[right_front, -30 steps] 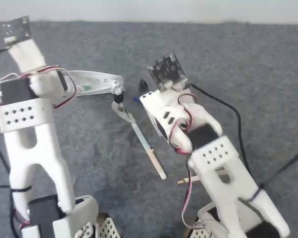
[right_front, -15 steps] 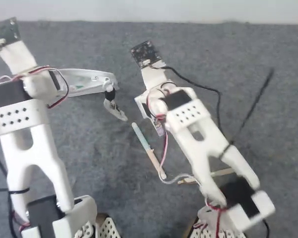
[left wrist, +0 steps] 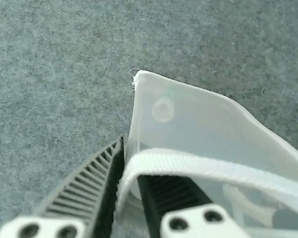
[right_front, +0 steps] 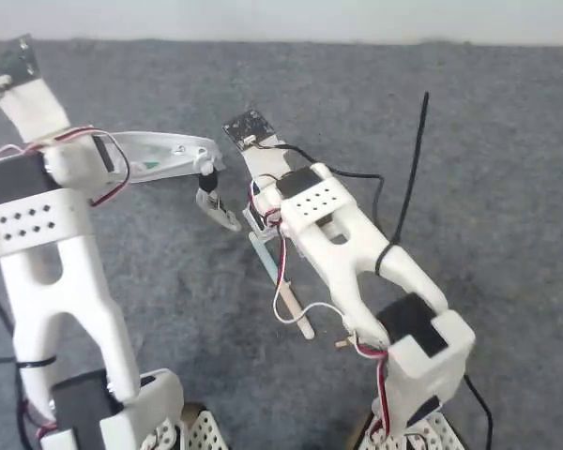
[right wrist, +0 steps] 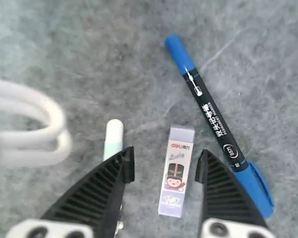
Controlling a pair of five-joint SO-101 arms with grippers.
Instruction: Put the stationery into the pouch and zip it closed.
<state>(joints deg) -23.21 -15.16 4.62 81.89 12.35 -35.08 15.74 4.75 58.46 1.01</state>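
My left gripper (left wrist: 130,178) is shut on the white zip band of the translucent pouch (left wrist: 198,124). In the high view the pouch (right_front: 169,155) hangs above the grey carpet at the left arm's end. Just over the carpet my right gripper (right wrist: 164,158) stands open, with a small eraser (right wrist: 176,171) lying between its fingers. A blue marker (right wrist: 216,124) lies close beside the eraser. On the eraser's other side is the pale tip of a long pen (right wrist: 113,139). That pen (right_front: 280,281) runs out from under the right arm in the high view.
A thin wooden stick (right_front: 342,342) lies on the carpet near the right arm's base. White cable loops (right wrist: 30,129) hang beside the right gripper. A black cable (right_front: 415,159) trails behind the right arm. Open carpet lies to the right and at the back.
The right gripper has come almost straight down over the stationery beside the pouch. The left arm and the pouch shifted slightly left, then stayed still.
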